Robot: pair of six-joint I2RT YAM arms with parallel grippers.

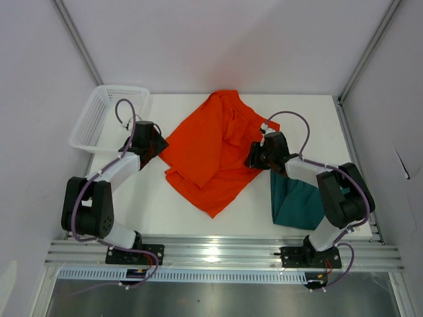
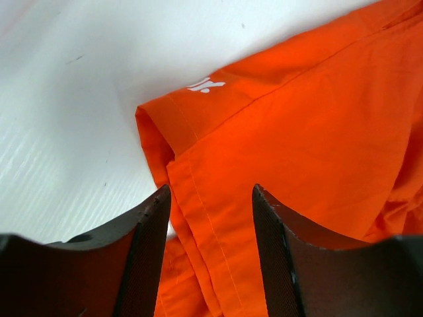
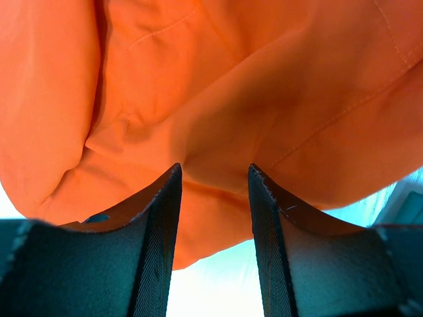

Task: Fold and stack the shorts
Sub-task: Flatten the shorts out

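- Overhead, a bright orange pair of soft fabric shorts lies rumpled and partly doubled over on the white table. The left gripper is at its left edge and the right gripper at its right edge.
- A dark teal-green pair of fabric shorts lies right of the orange pair, nearer the arm bases. The right arm covers much of it, so I can't tell how neatly it is folded. A white mesh plastic basket stands left of the orange pair.
- From the left wrist, the left gripper has its jaws spread and is still above the stitched hem just below a small white logo. I'd take both layers deep before lifting.
- From the right wrist, the right gripper also has its jaws apart, with orange cloth bulging between them. Which edge that is, and whether the pads touch it, I can't make out. I'd lift both sides level.
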